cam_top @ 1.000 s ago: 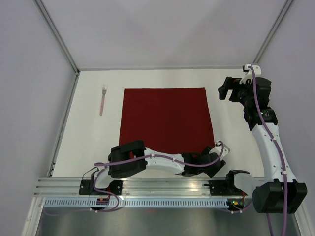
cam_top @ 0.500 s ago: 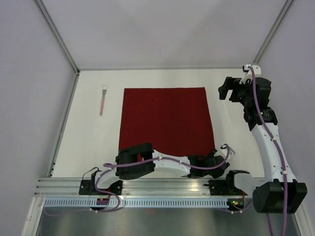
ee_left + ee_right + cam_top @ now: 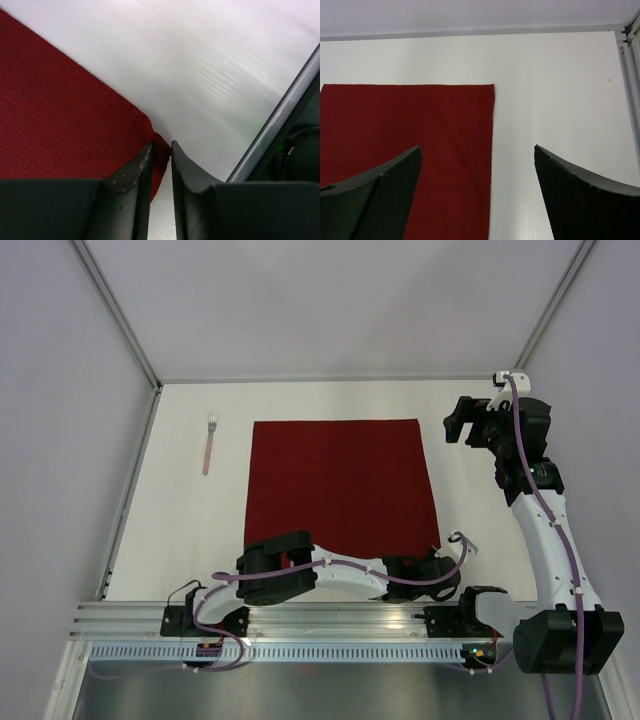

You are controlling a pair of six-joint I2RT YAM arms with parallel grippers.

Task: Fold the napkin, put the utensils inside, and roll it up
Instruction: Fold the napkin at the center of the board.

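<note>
The dark red napkin [image 3: 340, 485] lies spread flat and unfolded across the middle of the white surface [image 3: 190, 530], a little nearer the right edge than the left. Its sides run roughly square to the surface's edges, and its far edge looks straight and smooth.

The left arm [image 3: 340, 575] stretches low along the near edge, reaching rightwards to the napkin's near right corner. There the left gripper [image 3: 161, 146] is pressed almost together. Its wrist camera shows the tip of that corner standing up in the narrow slot between the two dark fingers [image 3: 132, 172], pinched there. The cloth right beside the grip puckers slightly, while the rest lies flat on the surface.

The right gripper [image 3: 458, 423] hangs above bare surface towards the far right corner, just beside the napkin's far right corner and not touching the cloth. Its jaws are spread wide and empty, and its own camera looks past both fingers at the napkin's right side and the white strip along the right edge.

The fork [image 3: 209, 443] lies on its own towards the far left corner, left of the napkin and well apart from it. It lies lengthwise, with its tines pointing at the far edge.
</note>
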